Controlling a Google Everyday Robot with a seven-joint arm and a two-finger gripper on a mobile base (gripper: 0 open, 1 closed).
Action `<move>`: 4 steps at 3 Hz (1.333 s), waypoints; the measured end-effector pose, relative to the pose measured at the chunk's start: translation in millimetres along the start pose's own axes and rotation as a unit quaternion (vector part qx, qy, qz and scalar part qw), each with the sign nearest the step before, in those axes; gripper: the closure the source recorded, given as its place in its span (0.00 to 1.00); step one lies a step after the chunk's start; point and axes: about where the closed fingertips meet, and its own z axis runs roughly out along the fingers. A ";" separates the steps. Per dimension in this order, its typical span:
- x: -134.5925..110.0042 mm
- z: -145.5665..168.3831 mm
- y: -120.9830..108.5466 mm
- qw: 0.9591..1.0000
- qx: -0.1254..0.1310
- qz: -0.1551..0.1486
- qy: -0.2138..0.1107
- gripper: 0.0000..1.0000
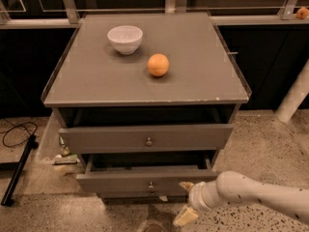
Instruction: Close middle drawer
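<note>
First, at the far left, a thin black cable (14, 129) loops over the speckled, stone-like floor (270, 149), and a straight black rod (18, 173) lies slanted beside it. Next comes the grey cabinet with its flat, matt top (193, 76), chipped pale along the front edge. On the top stand a smooth, round white bowl (125, 37) towards the back left and, apart from it to the right, a round orange (158, 65).

Below the top, the upper drawer (106, 139) stands pulled out a little, with a dark gap above its plain grey front and a small round metal knob (148, 141) at its centre. Beneath it, the middle drawer (116, 182) is still partly open. Only a narrow strip of its boxy tray shows behind the front panel, which carries its own small knob (151, 185).

Low at the right end of that panel is the gripper (185, 200), with its cream fingers spread wide and holding nothing. The upper finger (185, 184) is at the panel's front face, though contact cannot be told, and the lower finger (185, 216) points down over the floor. The white, faintly dotted arm (260, 197) runs off to the right. Farther right, a white tube (294, 98) leans, and a small orange ball (302, 12) sits on the back rail.
</note>
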 end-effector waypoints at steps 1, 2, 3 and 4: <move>-7.7 3.2 -40.5 1.000 0.008 -0.017 -0.008 0.42; -3.6 -0.3 -101.7 1.000 0.023 -0.018 0.004 0.37; -8.7 -11.3 -124.5 0.999 0.045 -0.019 0.001 0.14; -8.7 -11.3 -124.5 0.999 0.045 -0.019 0.001 0.00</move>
